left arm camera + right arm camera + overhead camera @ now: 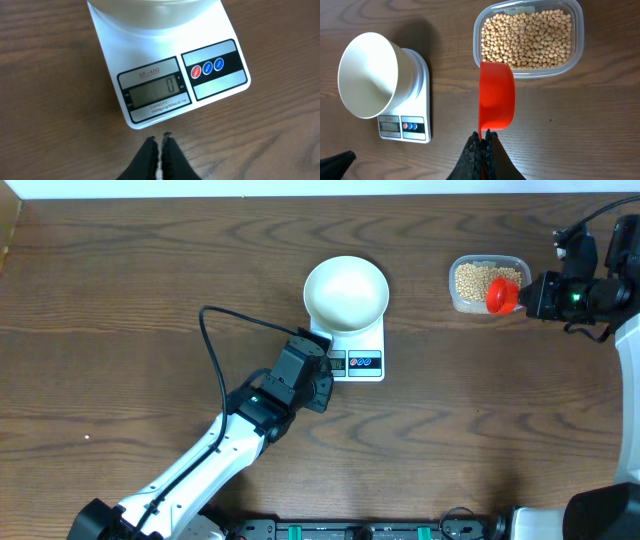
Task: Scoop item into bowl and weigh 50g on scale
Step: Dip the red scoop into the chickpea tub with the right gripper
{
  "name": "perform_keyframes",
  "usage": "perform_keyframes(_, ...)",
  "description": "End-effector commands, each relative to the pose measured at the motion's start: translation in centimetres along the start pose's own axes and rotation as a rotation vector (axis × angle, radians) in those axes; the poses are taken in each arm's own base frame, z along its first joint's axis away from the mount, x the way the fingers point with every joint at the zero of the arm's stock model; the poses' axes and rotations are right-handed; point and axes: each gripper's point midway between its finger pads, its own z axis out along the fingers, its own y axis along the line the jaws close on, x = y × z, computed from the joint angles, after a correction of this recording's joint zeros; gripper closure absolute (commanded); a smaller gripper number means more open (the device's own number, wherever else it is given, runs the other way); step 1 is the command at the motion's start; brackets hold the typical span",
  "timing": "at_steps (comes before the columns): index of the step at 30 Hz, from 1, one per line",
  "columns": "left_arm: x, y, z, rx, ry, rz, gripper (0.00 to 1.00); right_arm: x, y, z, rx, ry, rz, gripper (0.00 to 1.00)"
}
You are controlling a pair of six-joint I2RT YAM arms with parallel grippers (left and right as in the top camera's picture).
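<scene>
The white bowl (346,290) stands empty on the white scale (357,353) at the table's middle. In the left wrist view the scale's display (152,92) reads 0. My left gripper (160,138) is shut and empty, just in front of the scale's front edge. My right gripper (482,134) is shut on the handle of a red scoop (496,98). The scoop looks empty and hangs at the near rim of the clear tub (577,45) of pale-tan beans (525,37). The overhead view shows the scoop (502,295) at the tub's right side.
A black cable (215,330) loops above the table left of the scale. The left arm (215,450) reaches in from the front left. The right arm (590,290) comes in from the right edge. Bare wood lies between scale and tub.
</scene>
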Motion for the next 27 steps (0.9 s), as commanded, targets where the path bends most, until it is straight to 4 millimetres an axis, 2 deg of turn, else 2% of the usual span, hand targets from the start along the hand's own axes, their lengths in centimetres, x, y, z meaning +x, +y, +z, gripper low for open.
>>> perform_keyframes(1,0.1,0.1,0.0,0.002,0.004,0.006,0.76,-0.5,0.1,-0.2,-0.007,-0.01,-0.023,0.99)
perform_keyframes(2,0.1,0.1,0.0,0.002,0.004,0.006,0.66,-0.5,0.1,-0.2,-0.007,-0.01,-0.023,0.99)
perform_keyframes(3,0.1,0.1,0.0,0.002,0.004,0.006,0.36,-0.5,0.1,-0.2,-0.007,-0.01,-0.023,0.99)
perform_keyframes(4,0.1,0.1,0.0,0.002,0.003,0.006,0.01,-0.5,0.1,-0.2,-0.007,-0.01,-0.023,0.99)
perform_keyframes(14,0.1,0.1,0.0,0.002,0.003,0.006,0.01,-0.2,0.1,-0.1,-0.009,0.002,0.021,0.99)
perform_keyframes(27,0.1,0.1,0.0,0.002,0.003,0.006,0.01,-2.2,-0.2,-0.2,0.008,-0.08,-0.034,0.99)
